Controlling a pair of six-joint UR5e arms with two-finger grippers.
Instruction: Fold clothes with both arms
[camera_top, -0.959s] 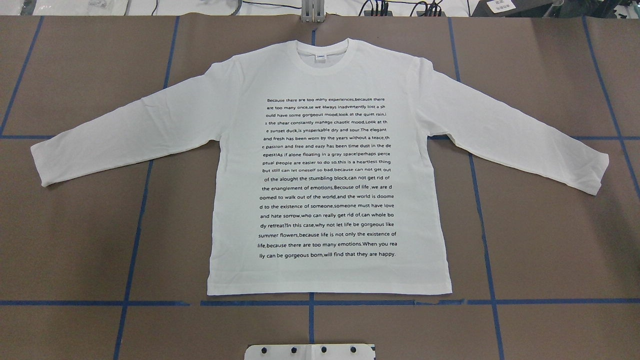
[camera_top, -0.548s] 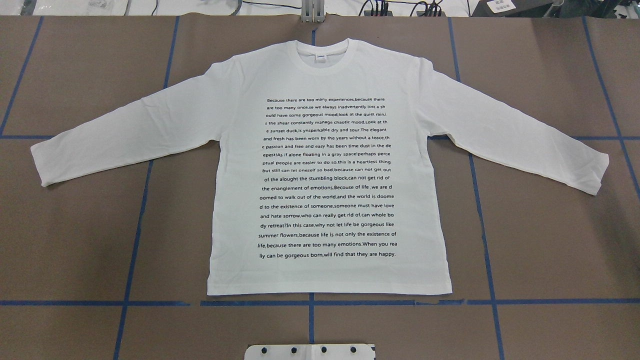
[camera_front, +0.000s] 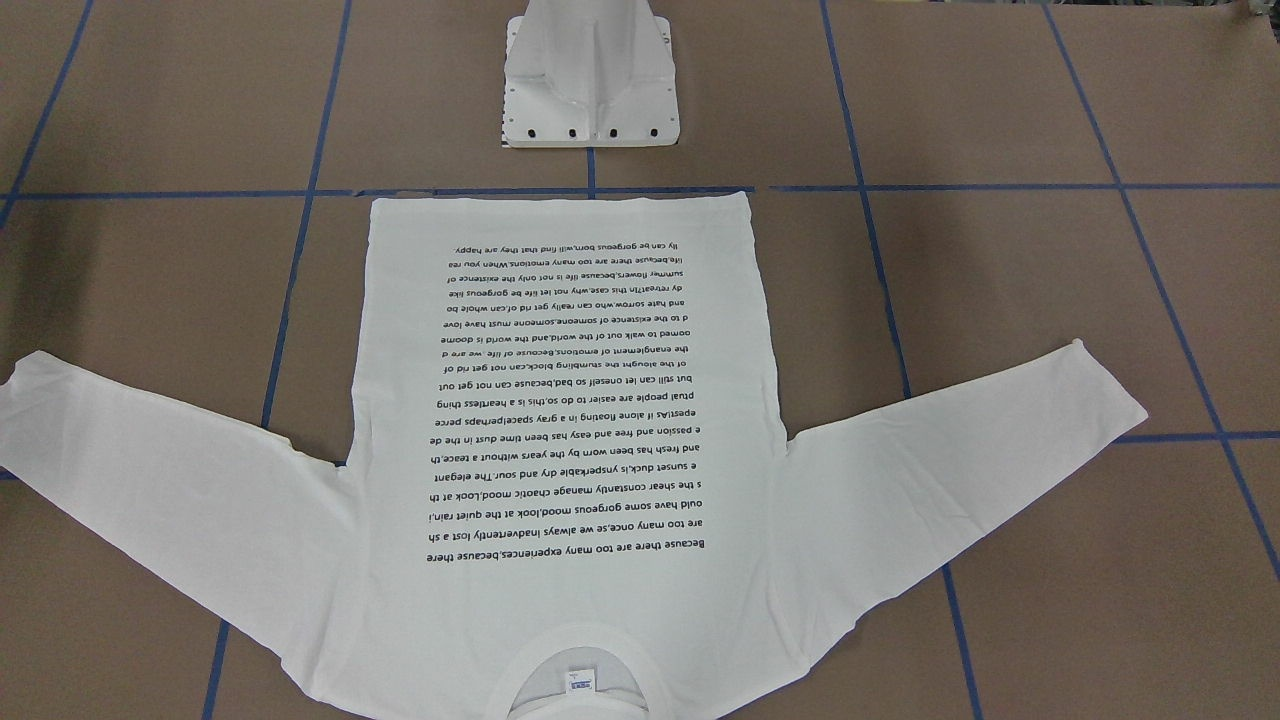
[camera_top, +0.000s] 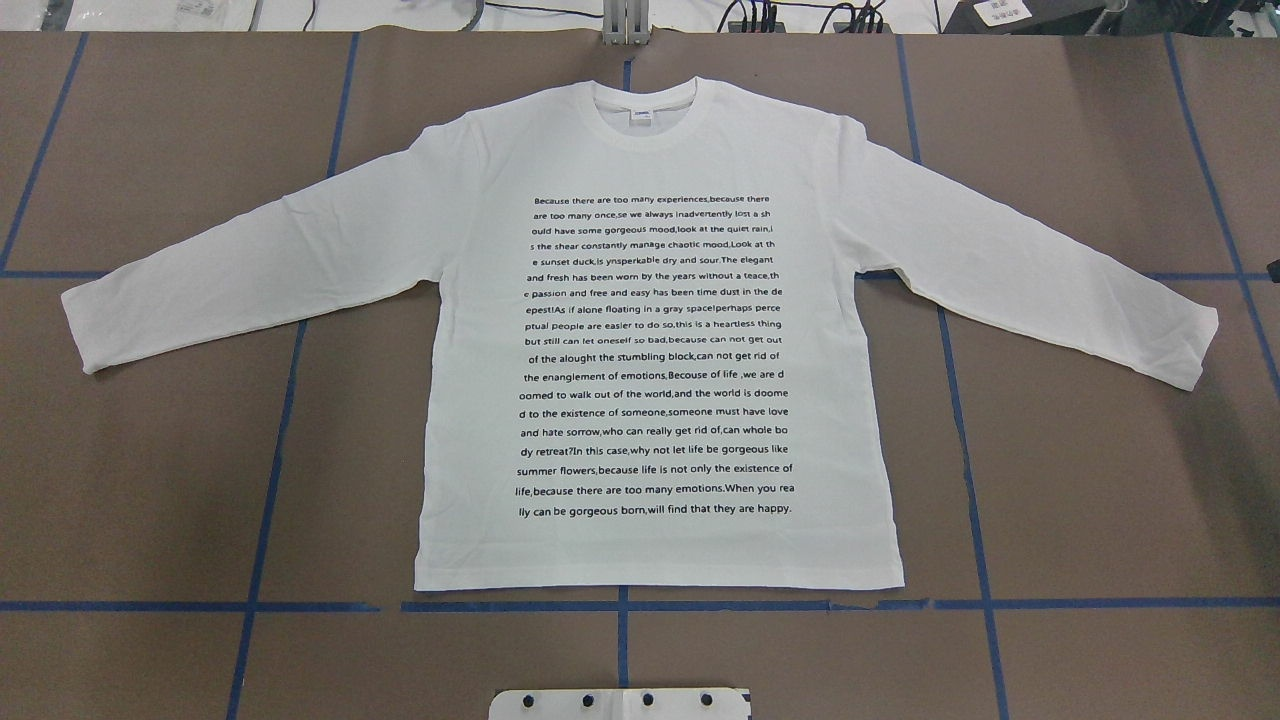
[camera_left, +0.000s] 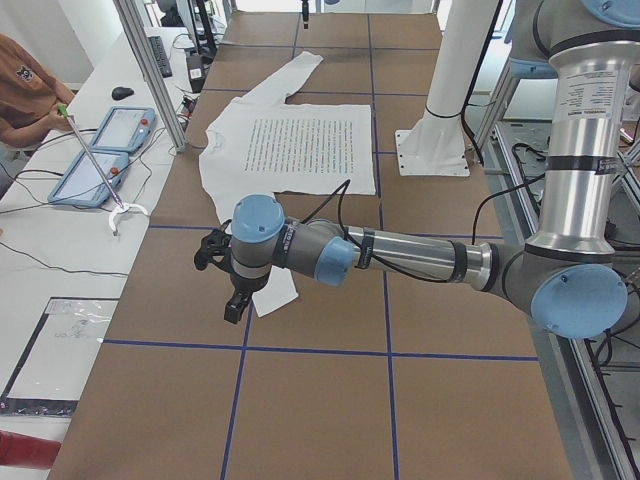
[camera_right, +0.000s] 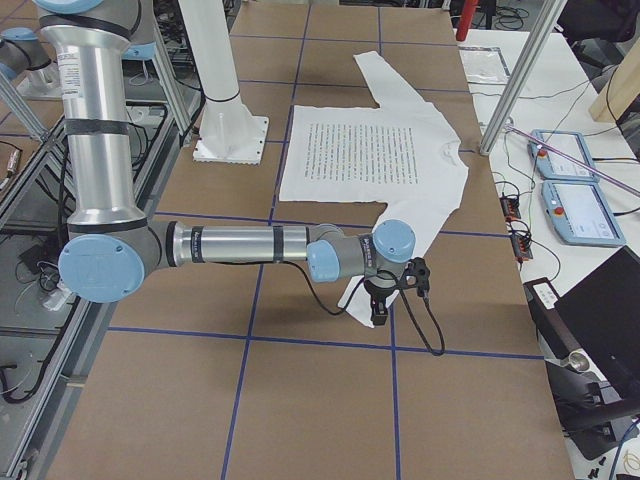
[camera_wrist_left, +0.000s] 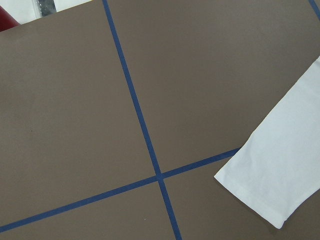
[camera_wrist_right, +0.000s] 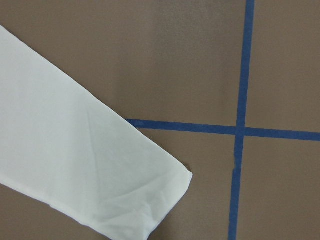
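The clothes, one white long-sleeved T-shirt (camera_top: 660, 330) with black text lines, lie flat and face up on the brown table, both sleeves spread out. The collar and neck tag (camera_front: 580, 682) point away from the robot. My left gripper (camera_left: 236, 305) hangs over the cuff of the sleeve on my left, and that cuff (camera_wrist_left: 270, 190) fills the left wrist view's lower right. My right gripper (camera_right: 380, 314) hangs over the other cuff (camera_wrist_right: 100, 180). No fingers show in the wrist views, so I cannot tell whether either gripper is open or shut.
The white pedestal base (camera_front: 590, 90) stands just behind the shirt's hem. Blue tape lines (camera_top: 620, 605) grid the table. Beyond the far edge are teach pendants (camera_left: 100, 150), cables, aluminium posts (camera_right: 515, 75) and a seated person (camera_left: 25, 90).
A small dark part has come into the overhead view at its right edge, level with the sleeve on my right. The shirt has not moved.
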